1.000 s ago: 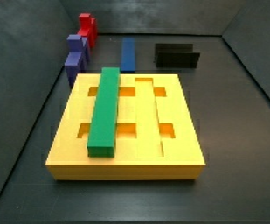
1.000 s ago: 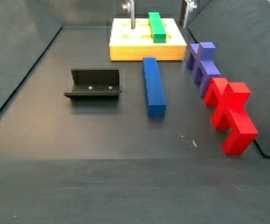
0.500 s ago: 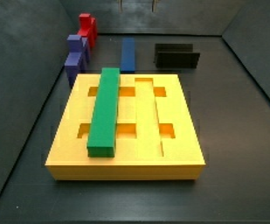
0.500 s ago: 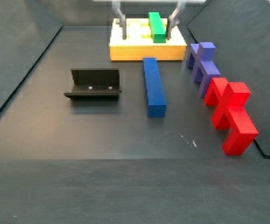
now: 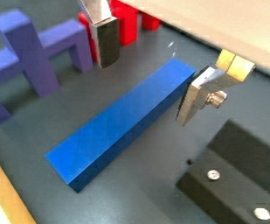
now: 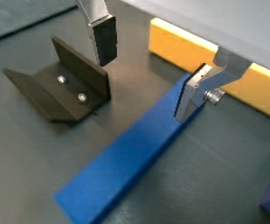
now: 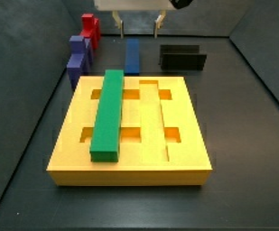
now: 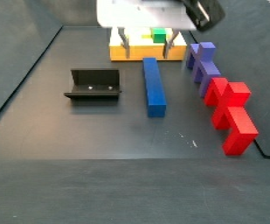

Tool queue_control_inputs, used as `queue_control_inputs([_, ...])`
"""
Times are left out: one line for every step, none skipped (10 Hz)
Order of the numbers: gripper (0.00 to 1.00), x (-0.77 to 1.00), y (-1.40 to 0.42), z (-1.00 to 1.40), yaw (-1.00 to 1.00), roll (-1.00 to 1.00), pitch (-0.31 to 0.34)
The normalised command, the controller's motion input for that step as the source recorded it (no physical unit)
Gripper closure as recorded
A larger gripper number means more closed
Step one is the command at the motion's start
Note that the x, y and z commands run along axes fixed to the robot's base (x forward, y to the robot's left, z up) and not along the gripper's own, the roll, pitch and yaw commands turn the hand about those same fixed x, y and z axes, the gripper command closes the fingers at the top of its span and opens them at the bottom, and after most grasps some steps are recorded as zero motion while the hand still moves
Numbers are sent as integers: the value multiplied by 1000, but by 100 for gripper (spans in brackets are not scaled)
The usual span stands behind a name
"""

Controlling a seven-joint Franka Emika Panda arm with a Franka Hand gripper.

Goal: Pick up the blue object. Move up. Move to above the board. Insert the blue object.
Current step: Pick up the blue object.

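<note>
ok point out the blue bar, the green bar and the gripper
blue bar [image 8: 154, 85], side view, middle of its top face
green bar [image 7: 107, 113], side view, middle of its top face
gripper [image 6: 148, 66], wrist view, midway between its fingertips

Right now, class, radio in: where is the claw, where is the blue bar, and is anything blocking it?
Claw open, above the blue bar's board-side end. Bar flat on floor, not gripped. Nothing between fingers and bar; fixture stands clear beside it.

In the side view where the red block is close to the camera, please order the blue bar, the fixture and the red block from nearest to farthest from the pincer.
The pincer hangs open above the blue bar's far end.
1. Blue bar, just beneath it.
2. Fixture, on the floor beside the bar.
3. Red block, on the bar's other side, toward the camera.
</note>
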Motion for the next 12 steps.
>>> queue_control_inputs([0, -40, 0, -789, 0, 251, -110])
queue_control_inputs([0, -146, 0, -754, 0, 249, -124])
queue_control_inputs([0, -177, 0, -583, 0, 166, -99])
queue_control_inputs([0, -251, 0, -497, 0, 177, -64])
queue_control_inputs([0, -369, 54, -294, 0, 81, -50])
queue_control_inputs([0, -211, 91, -69, 0, 19, 0])
queue_control_inputs([0, -106, 80, 0, 0, 4, 0])
queue_control_inputs([0, -29, 80, 0, -11, 10, 9])
queue_control_inputs([0, 0, 17, 0, 0, 34, 14])
queue_control_inputs([0, 0, 34, -83, 0, 40, 0])
queue_control_inputs([0, 0, 3, -66, 0, 47, 0])
queue_control_inputs([0, 0, 0, -57, 0, 79, 3])
